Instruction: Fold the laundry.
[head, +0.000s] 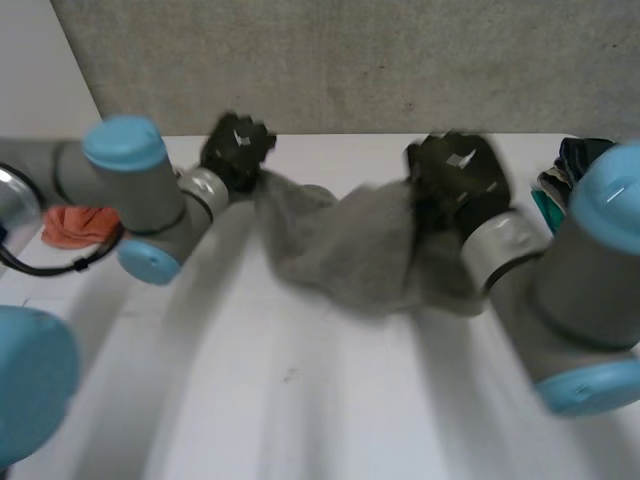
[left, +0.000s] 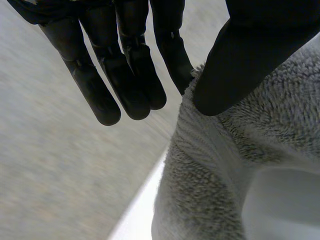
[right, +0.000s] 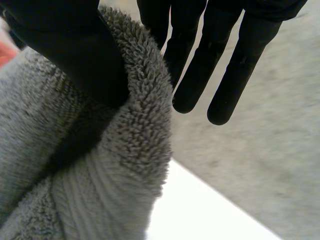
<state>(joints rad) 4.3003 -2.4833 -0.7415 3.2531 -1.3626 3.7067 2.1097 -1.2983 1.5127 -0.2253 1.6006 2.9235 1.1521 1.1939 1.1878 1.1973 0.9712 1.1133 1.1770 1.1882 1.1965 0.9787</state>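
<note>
Closest to the lens, the thumb of the black left hand (left: 235, 65) is pressed onto the hemmed edge of a grey, fluffy terry-cloth towel (left: 210, 190). The edge is pinched against the nearest finger, while the other fingers are held straight and close together, clear of the cloth. The black right hand (right: 75, 50) is set likewise on the opposite end, where the rolled edge is nipped between thumb and one finger and the rest are held straight, slightly spread. In the head view the towel is seen hung between the two hands over the far part of the white table (head: 300, 400), sagging and bunched in the middle. A crumpled orange cloth (head: 72, 225) is seen beside the left arm, a dark and teal pile of clothes (head: 570, 170) beside the right. The step in hand is judged to be the spreading-out before any fold. Next, the hands would need to be drawn apart until the edge is taut, then the towel lowered flat with both pinches kept.
</note>
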